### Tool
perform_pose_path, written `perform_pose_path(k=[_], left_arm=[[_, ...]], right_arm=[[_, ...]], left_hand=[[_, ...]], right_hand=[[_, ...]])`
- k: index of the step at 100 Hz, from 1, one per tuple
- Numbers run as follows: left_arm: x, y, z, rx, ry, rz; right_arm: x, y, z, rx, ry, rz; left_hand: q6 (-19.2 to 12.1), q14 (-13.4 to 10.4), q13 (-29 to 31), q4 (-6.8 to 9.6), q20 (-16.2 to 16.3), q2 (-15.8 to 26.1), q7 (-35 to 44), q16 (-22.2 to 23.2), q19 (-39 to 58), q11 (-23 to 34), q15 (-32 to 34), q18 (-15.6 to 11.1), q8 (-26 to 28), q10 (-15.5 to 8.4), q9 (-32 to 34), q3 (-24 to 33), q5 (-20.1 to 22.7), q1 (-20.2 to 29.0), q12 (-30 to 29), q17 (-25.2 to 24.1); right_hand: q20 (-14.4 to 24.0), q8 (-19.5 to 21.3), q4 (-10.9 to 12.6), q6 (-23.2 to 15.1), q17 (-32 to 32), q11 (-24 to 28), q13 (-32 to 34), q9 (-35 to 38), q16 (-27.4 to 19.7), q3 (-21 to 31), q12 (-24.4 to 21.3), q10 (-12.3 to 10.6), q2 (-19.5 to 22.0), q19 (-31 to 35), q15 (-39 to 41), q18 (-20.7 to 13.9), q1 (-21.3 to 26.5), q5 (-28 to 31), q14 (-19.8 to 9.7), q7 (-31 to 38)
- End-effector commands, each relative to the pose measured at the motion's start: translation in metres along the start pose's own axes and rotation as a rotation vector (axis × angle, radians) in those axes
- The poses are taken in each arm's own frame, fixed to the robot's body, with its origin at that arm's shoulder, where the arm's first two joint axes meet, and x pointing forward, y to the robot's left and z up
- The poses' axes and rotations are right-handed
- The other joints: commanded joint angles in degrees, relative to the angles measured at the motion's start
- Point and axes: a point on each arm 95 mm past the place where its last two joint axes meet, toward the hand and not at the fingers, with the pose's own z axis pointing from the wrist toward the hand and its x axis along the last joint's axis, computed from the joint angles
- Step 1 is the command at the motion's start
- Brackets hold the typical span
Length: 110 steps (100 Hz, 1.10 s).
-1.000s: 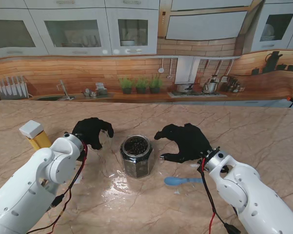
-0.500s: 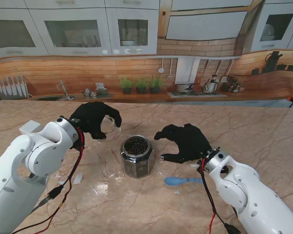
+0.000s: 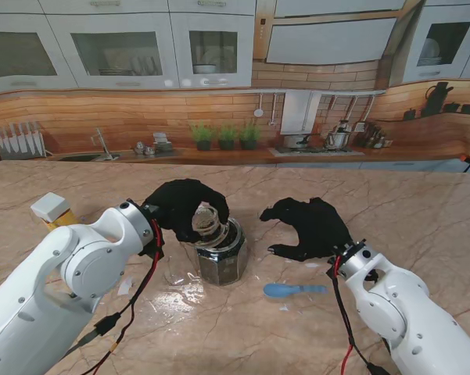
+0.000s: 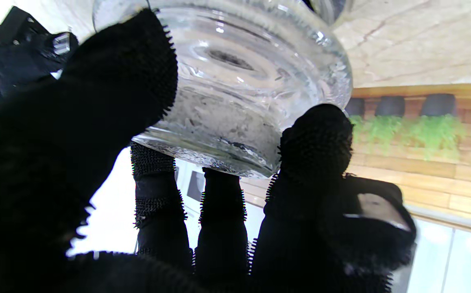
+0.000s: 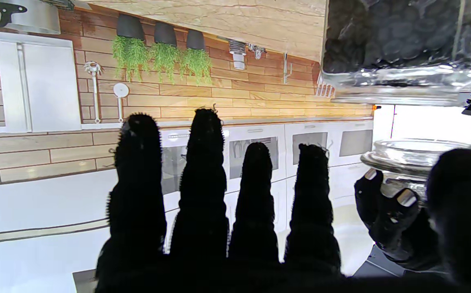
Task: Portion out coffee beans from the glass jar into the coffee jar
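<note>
A faceted glass jar [image 3: 220, 258] full of dark coffee beans stands at the table's middle; the right wrist view shows its beans [image 5: 402, 36] close up. My left hand [image 3: 180, 207] is shut on a clear round glass vessel [image 3: 206, 223], held tilted just over the bean jar's mouth. The left wrist view shows its ribbed glass [image 4: 251, 81] clamped between thumb and fingers [image 4: 317, 146]. Whether it is a small jar or a lid I cannot tell. My right hand [image 3: 313, 226] hovers open to the right of the bean jar, fingers [image 5: 203, 183] spread, holding nothing.
A blue spoon [image 3: 293, 290] lies on the marble table [image 3: 391, 203], nearer to me than the right hand. A yellow box with a white cap [image 3: 53, 211] stands at the far left. A small white scrap [image 3: 125, 287] lies near my left forearm.
My left hand has lifted the clear glass vessel off the table and carried it right, over the bean jar. The right hand has shifted slightly right and stays open.
</note>
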Motion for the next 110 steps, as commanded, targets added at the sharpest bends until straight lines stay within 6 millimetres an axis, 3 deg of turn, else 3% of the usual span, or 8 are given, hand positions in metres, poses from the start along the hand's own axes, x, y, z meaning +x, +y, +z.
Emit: perform_pose_path(k=[1,16,17,18,22,23,36,110], left_arm=[[0.010,0.000,0.003,0.000,0.021,-0.013],[0.017,0.009,0.012,-0.018,0.025,-0.034],[0.017,0.009,0.012,-0.018,0.024,-0.034],[0.017,0.010,0.013,-0.018,0.024,-0.033],[0.017,0.012,0.016,-0.020,0.022,-0.030],[0.017,0.012,0.017,-0.020,0.021,-0.029],[0.017,0.019,0.023,-0.029,0.009,-0.037],[0.006,0.035,0.041,-0.066,-0.028,-0.002]], right_arm=[[0.003,0.000,-0.003,-0.003,0.002,-0.003],[0.002,0.001,-0.006,-0.005,-0.005,-0.009],[0.002,0.000,-0.006,-0.005,-0.005,-0.009],[0.002,0.000,-0.007,-0.005,-0.005,-0.008],[0.001,0.000,-0.007,-0.005,-0.007,-0.009],[0.001,0.000,-0.008,-0.005,-0.007,-0.009],[0.001,0.000,-0.010,-0.004,-0.011,-0.013],[0.001,-0.005,-0.016,0.011,-0.024,-0.011]], left_hand=[[8.1,-10.6,2.3,6.37,0.6,4.1,28.6,0.1,3.6,8.7,3.6,-14.7,4.2,0.6,17.7,8.6,5.2,8.5,5.9,-0.4],[7.9,-10.8,2.3,6.47,0.5,4.5,28.8,0.1,3.6,8.8,3.5,-15.0,4.3,0.5,17.5,8.5,4.9,8.3,6.0,-0.4],[7.9,-10.7,2.3,6.52,0.5,4.5,28.8,0.1,3.5,8.8,3.5,-13.7,4.3,0.5,17.5,8.5,4.9,8.4,6.0,-0.5],[7.8,-10.7,2.3,6.53,0.5,4.4,28.8,0.2,3.5,8.8,3.5,-14.3,4.4,0.4,17.5,8.5,4.9,8.3,6.1,-0.4],[7.9,-10.8,2.3,6.48,0.6,4.6,28.7,0.2,3.5,8.8,3.4,-12.5,4.4,0.4,17.4,8.6,4.8,8.3,6.1,-0.6],[7.8,-10.8,2.3,6.51,0.5,4.6,28.7,0.2,3.4,8.8,3.4,-13.7,4.5,0.4,17.4,8.5,4.8,8.3,6.1,-0.5],[7.8,-10.7,2.3,6.60,0.4,5.0,28.8,0.3,3.3,8.8,3.2,-12.4,4.5,0.4,17.2,8.3,4.7,8.4,6.2,-0.6],[7.4,-10.9,2.1,6.90,0.1,6.7,28.7,1.3,2.7,9.0,1.9,-13.0,5.0,0.1,16.2,7.0,3.7,8.5,6.8,-0.6]], right_hand=[[-0.7,0.4,0.7,-0.6,-0.1,0.3,0.2,0.1,0.4,0.5,0.2,-0.5,0.0,-0.1,0.4,-0.2,-2.3,0.4,-1.2,0.4],[-0.7,0.4,0.7,-0.6,-0.1,0.4,0.3,0.3,0.4,0.6,0.3,-0.4,0.0,-0.1,0.4,-0.3,-2.2,0.5,-1.2,0.5],[-0.7,0.4,0.7,-0.6,-0.1,0.4,0.4,0.2,0.4,0.6,0.3,-0.5,0.0,-0.1,0.4,-0.3,-2.2,0.5,-1.2,0.5],[-0.7,0.4,0.7,-0.6,-0.1,0.3,0.4,0.2,0.4,0.6,0.3,-0.5,0.0,-0.1,0.4,-0.3,-2.2,0.4,-1.2,0.5],[-0.7,0.3,0.7,-0.6,-0.1,0.3,0.3,0.2,0.4,0.6,0.3,-0.5,0.0,-0.1,0.4,-0.3,-2.3,0.4,-1.2,0.5],[-0.7,0.3,0.7,-0.7,-0.1,0.3,0.3,0.1,0.4,0.6,0.2,-0.5,0.0,-0.1,0.3,-0.3,-2.3,0.3,-1.3,0.4],[-0.7,0.3,0.7,-0.6,0.0,0.4,0.4,0.2,0.4,0.6,0.3,-0.4,0.0,-0.1,0.4,-0.4,-2.3,0.5,-1.3,0.5],[-0.8,0.3,0.7,-0.7,0.0,0.4,0.5,0.2,0.4,0.8,0.3,-0.5,-0.2,-0.1,0.3,-0.5,-2.6,0.7,-1.5,0.7]])
